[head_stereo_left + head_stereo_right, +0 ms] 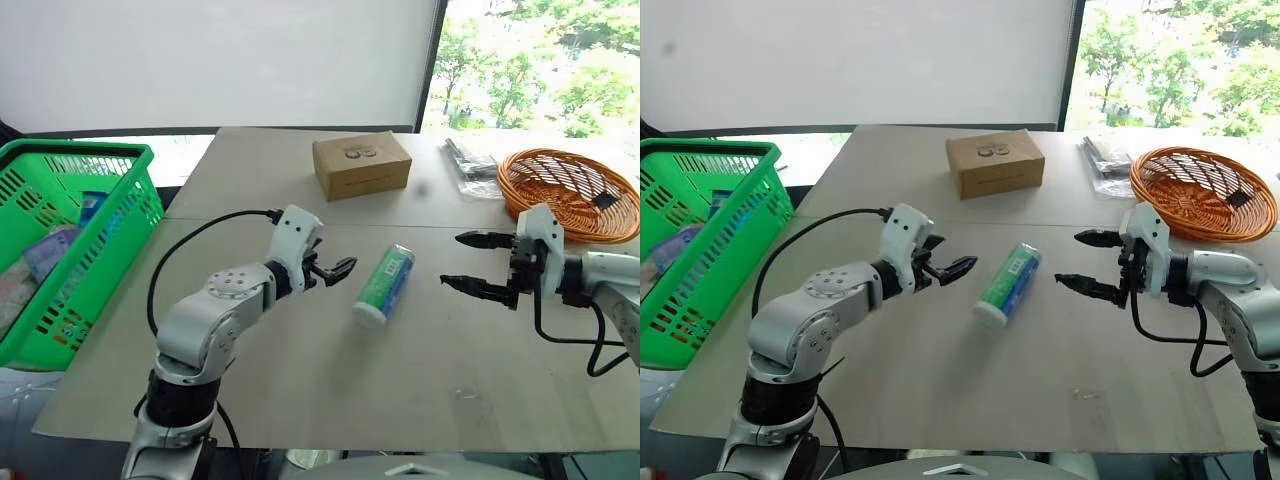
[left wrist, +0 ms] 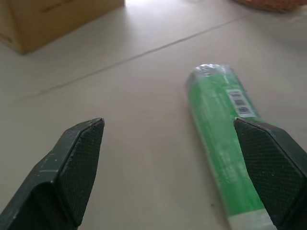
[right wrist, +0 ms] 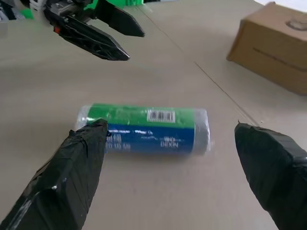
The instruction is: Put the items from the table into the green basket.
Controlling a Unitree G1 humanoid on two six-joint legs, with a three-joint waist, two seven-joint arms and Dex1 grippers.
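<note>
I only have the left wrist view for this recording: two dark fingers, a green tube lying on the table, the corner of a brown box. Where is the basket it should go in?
Observer: The green basket stands off the table's left edge, to the left of the left arm, with some goods already inside.
Operator: And the other arm?
Observer: The right gripper hovers open on the far side of the tube, pointing at it; the tube lies between the two grippers, touched by neither.
Operator: Anything else on the table?
Observer: An orange wicker bowl at the far right, a clear packet of dark items beside it, and the whole cardboard box beyond the seam.
</note>
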